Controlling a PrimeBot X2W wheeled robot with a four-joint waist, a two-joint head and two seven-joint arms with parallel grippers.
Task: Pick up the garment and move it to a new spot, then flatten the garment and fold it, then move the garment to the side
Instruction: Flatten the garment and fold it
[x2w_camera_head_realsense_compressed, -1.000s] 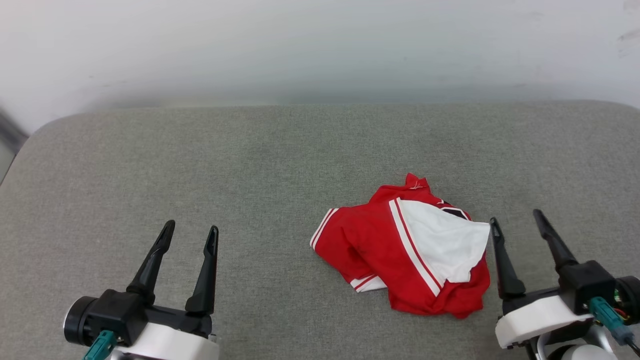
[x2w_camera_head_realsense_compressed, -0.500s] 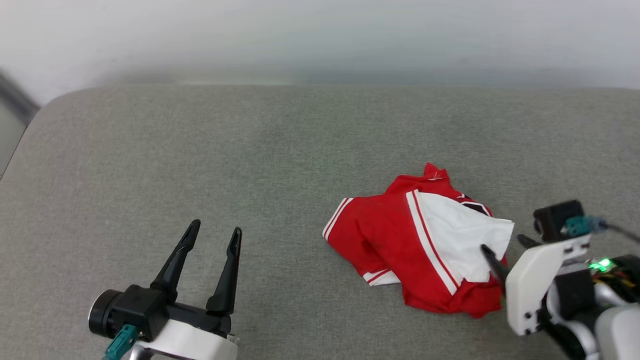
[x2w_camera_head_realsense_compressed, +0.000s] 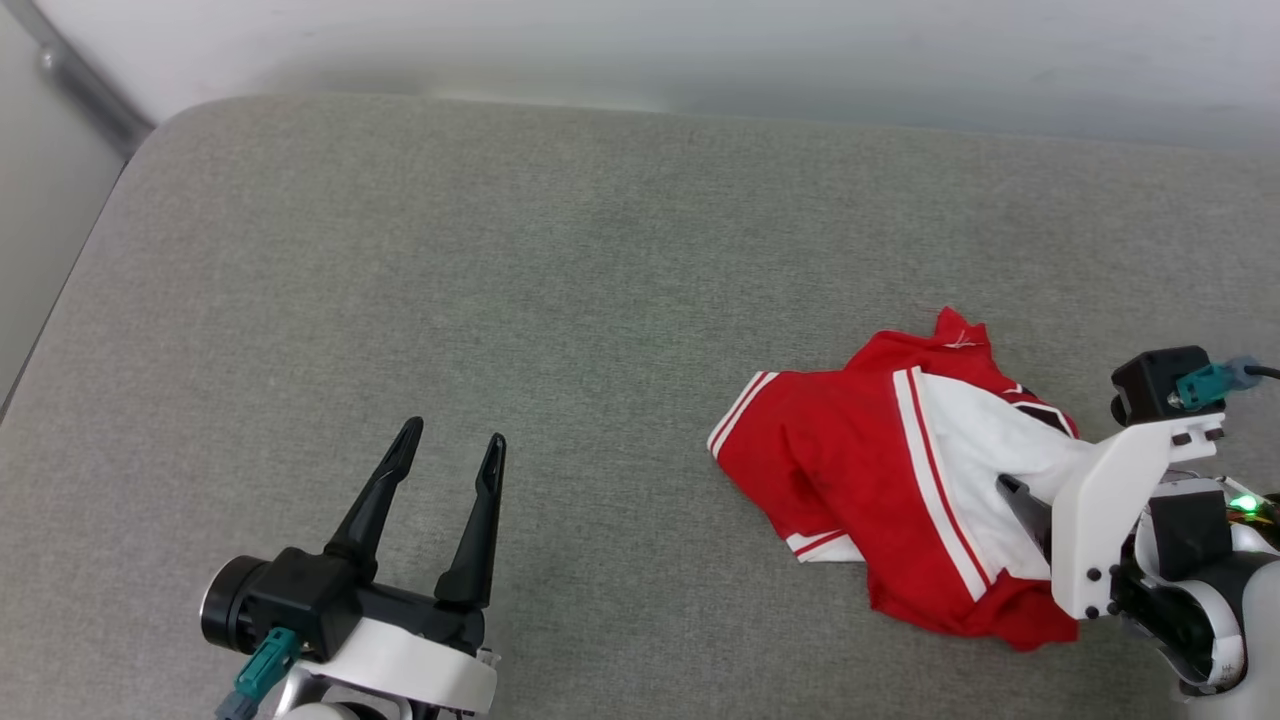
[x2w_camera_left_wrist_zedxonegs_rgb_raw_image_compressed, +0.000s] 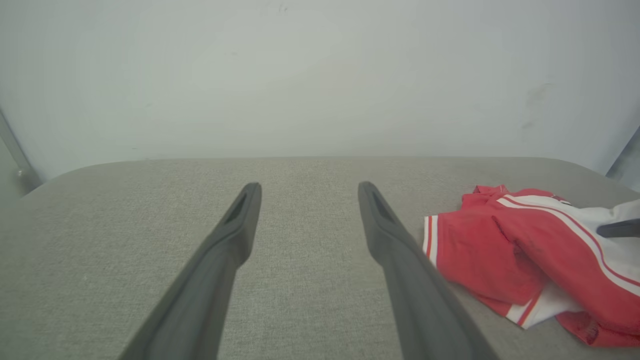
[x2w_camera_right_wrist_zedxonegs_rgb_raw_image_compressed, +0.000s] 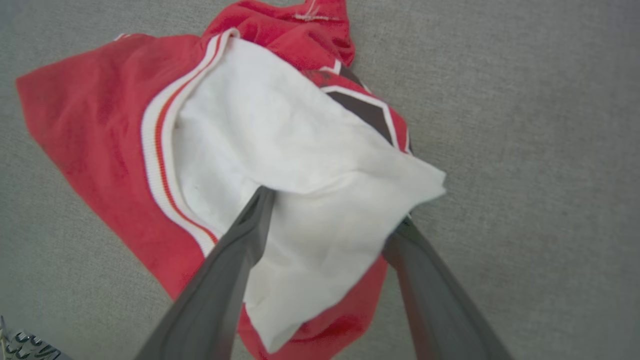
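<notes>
**Right claw astride the garment's white sleeve**
By the front right edge of the grey cushion (x2w_camera_head_realsense_compressed: 500, 250), the right claw (x2w_camera_right_wrist_zedxonegs_rgb_raw_image_compressed: 331, 209) stands wide, one finger either side of the crumpled garment's (x2w_camera_head_realsense_compressed: 850, 470) white sleeve. The garment's length runs leftward and farther in. The left claw (x2w_camera_head_realsense_compressed: 452, 432), also wide, hovers well apart.

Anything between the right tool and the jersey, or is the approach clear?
Nothing visible in the way. The right tool is open and straddles the white sleeve fold of the garment, which lies crumpled on the grey cushion.
</notes>
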